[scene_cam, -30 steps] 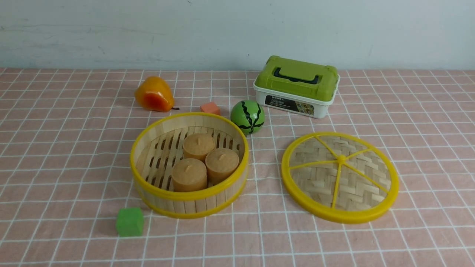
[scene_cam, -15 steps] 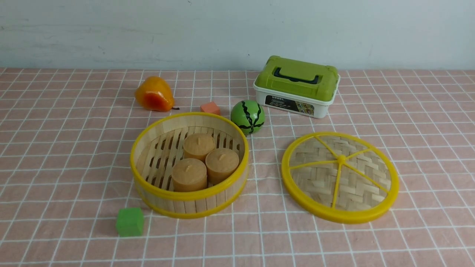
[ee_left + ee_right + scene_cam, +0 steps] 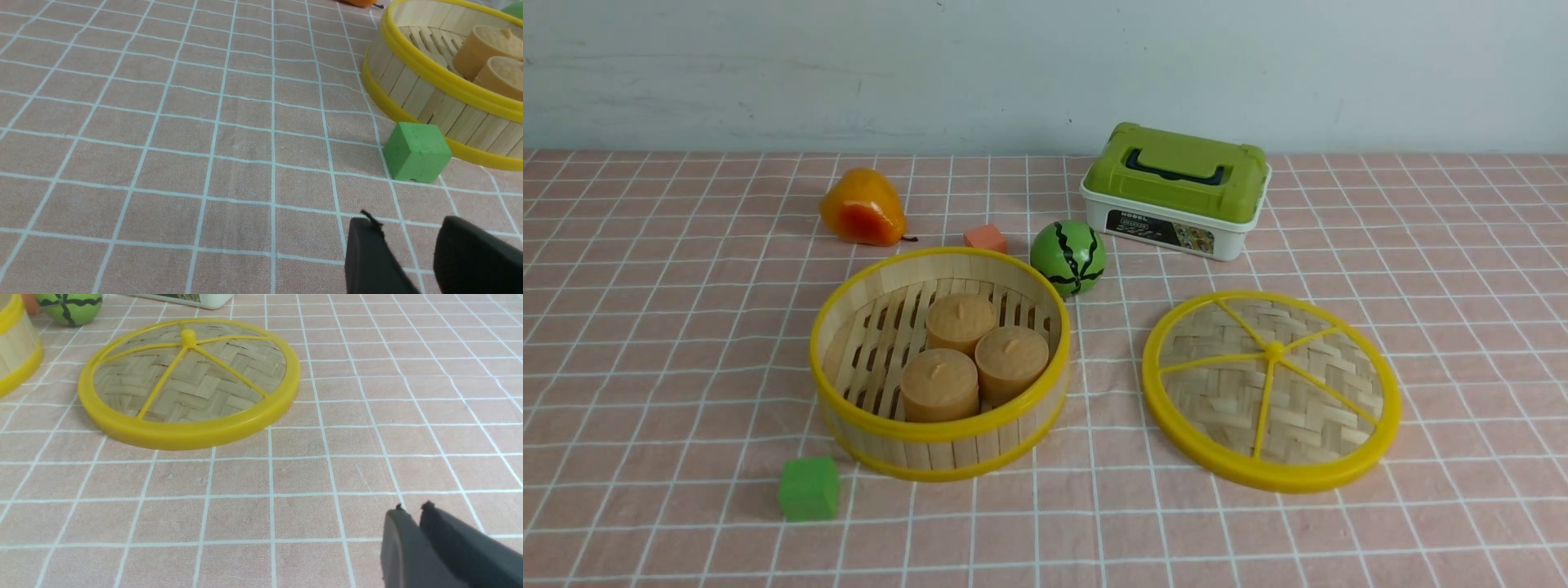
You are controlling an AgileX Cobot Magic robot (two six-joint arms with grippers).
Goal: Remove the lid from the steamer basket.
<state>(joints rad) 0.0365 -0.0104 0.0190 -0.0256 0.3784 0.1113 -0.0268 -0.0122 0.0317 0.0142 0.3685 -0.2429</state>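
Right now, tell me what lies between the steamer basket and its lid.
Nothing: in the front view only bare checked cloth separates the steamer basket from the lid, which lies flat beside it.

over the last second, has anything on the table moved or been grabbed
Nothing visibly changed. The lid lies flat on the cloth to the right of the open steamer basket, apart from it, and the three buns sit inside as before. No arm shows in the front view.
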